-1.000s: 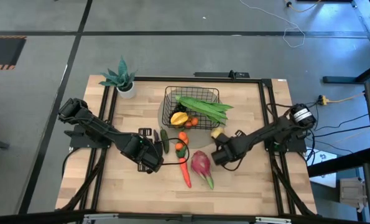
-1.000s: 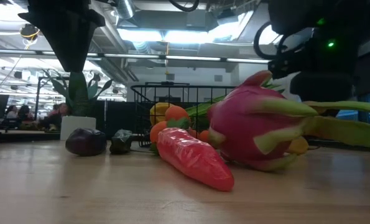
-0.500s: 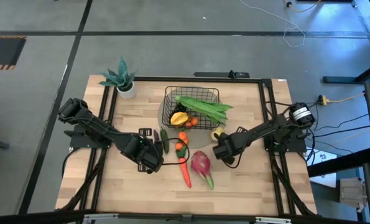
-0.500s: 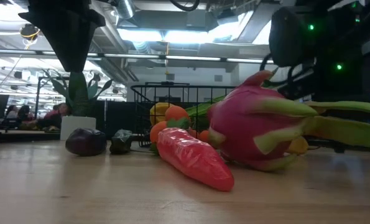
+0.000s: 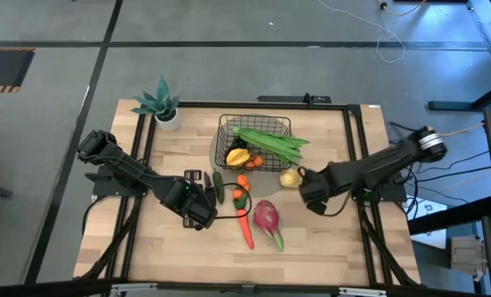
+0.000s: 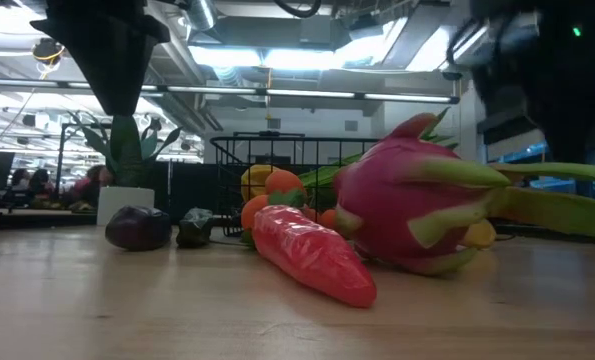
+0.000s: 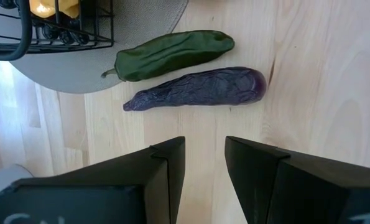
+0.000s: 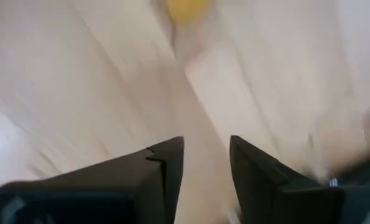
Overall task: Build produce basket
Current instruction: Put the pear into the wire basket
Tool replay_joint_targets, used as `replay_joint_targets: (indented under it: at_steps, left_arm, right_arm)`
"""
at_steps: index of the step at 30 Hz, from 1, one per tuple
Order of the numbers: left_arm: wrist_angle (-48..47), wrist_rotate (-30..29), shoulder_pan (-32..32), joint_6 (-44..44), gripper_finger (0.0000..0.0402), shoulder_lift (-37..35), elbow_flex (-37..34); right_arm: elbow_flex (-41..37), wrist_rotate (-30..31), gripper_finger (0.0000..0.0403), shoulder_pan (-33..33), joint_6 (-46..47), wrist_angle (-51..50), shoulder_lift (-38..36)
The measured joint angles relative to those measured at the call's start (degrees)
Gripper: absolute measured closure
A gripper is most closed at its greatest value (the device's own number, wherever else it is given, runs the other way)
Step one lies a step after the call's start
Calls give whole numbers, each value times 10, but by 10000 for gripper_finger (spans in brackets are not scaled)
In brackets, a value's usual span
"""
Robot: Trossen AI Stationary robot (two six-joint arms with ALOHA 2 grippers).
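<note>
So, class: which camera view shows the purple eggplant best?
The left wrist view: the purple eggplant lies whole and unobstructed beside the green pepper, just beyond the open left pincer. The low view shows it end-on as a dark lump; the high view shows only a sliver; the right wrist view misses it.

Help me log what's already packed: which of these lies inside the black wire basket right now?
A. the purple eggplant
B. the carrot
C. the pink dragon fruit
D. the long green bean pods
D: in the high view the bean pods lie across the basket, while the eggplant, dragon fruit and carrot rest on the table outside it.
</note>
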Motion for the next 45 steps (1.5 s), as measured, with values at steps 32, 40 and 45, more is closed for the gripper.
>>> replay_joint_targets:
  at_steps: [32, 40, 45]
  left_arm:
    - [7, 0, 0, 0, 298, 0, 0]
    - [8, 0, 0, 0, 298, 0, 0]
    - [8, 0, 0, 0, 298, 0, 0]
  right_arm:
    - [-230, 59, 153, -45, -16, 381, -59]
    - [-240, 59, 184, -47, -33, 429, -59]
    - [-241, 59, 225, -47, -33, 430, -48]
